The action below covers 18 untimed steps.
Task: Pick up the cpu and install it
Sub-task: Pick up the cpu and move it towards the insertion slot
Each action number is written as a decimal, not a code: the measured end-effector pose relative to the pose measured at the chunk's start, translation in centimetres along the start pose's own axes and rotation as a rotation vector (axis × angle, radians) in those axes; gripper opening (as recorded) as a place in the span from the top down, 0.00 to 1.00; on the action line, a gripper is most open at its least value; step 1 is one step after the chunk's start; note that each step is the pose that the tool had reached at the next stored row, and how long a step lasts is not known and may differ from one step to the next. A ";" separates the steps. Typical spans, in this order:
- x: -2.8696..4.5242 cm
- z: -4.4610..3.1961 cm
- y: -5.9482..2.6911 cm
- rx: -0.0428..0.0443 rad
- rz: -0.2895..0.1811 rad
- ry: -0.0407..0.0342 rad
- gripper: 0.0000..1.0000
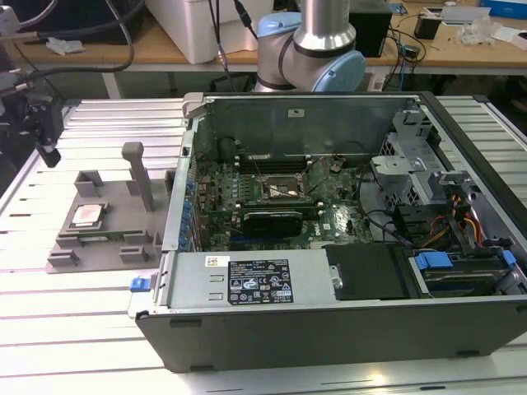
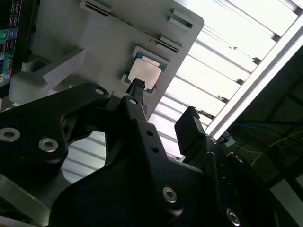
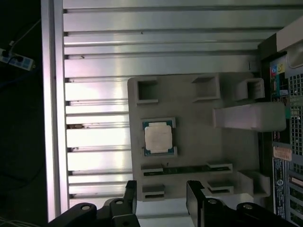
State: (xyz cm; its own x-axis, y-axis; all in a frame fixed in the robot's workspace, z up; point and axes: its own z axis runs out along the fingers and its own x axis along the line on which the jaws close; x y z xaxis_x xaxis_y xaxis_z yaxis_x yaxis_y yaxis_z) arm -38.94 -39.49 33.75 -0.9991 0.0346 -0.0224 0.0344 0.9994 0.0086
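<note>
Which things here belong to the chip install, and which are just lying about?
Job: chip on its grey tray; empty, open pincer near it; socket inside the computer case.
Lying about: power supply; blue drive handle; tall post on the tray; desk behind.

My silver tubular arm (image 1: pixel 323 20) carries pale blue joint caps (image 1: pixel 339 72); my matte black two-fingered gripper (image 2: pixel 163 104) has linkage plates fastened by silvery round-headed screws (image 2: pixel 169 193).
</note>
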 end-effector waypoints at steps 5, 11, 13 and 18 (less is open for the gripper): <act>-0.08 1.11 0.05 0.0010 -0.004 0.0002 0.46; -0.30 2.05 0.48 0.0196 -0.040 -0.0005 0.46; -0.33 2.45 0.56 0.0195 -0.059 -0.0006 0.46; -0.45 4.12 0.65 0.0193 -0.067 -0.0005 0.46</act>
State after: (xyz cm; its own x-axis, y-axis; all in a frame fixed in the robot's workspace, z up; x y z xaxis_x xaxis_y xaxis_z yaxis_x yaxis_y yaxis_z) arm -38.38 -38.82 29.64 -0.9992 -0.0323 -0.0228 -0.0320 0.9994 -0.0121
